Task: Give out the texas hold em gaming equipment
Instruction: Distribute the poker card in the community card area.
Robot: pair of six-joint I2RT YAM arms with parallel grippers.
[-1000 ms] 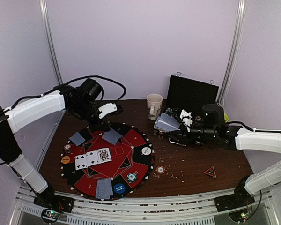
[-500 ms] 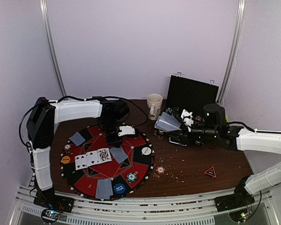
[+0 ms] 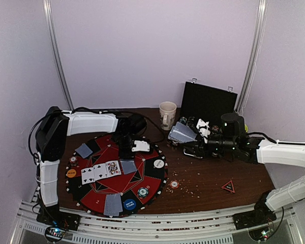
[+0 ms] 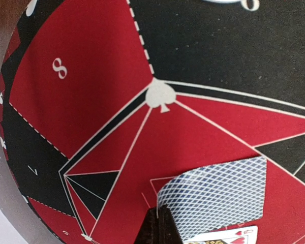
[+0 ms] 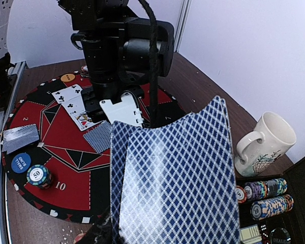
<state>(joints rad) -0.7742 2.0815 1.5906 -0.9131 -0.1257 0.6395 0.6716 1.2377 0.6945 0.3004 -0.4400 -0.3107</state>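
Item, left gripper (image 4: 160, 222): jaws closed flat, seemingly pinching the corner of a face-down card (image 4: 216, 195) and hanging it over the centre of the mat (image 3: 94, 195), at 3 o'clock of the face-up row (image 3: 99, 171). Risk: the curled corner could be clinging to my fingers on release, leaving the card lying skewed across the queen (image 4: 226, 236). Only the left wrist view is showing that curl and overlap. Item, right gripper (image 3: 189, 145): jaws narrow, gripping the deck (image 5: 173, 178) off the mat at 2 o'clock. Risk: cards could be fanning and sliding loose. Only the right wrist view is showing racked chips (image 5: 267, 207) in the case (image 3: 208, 104).
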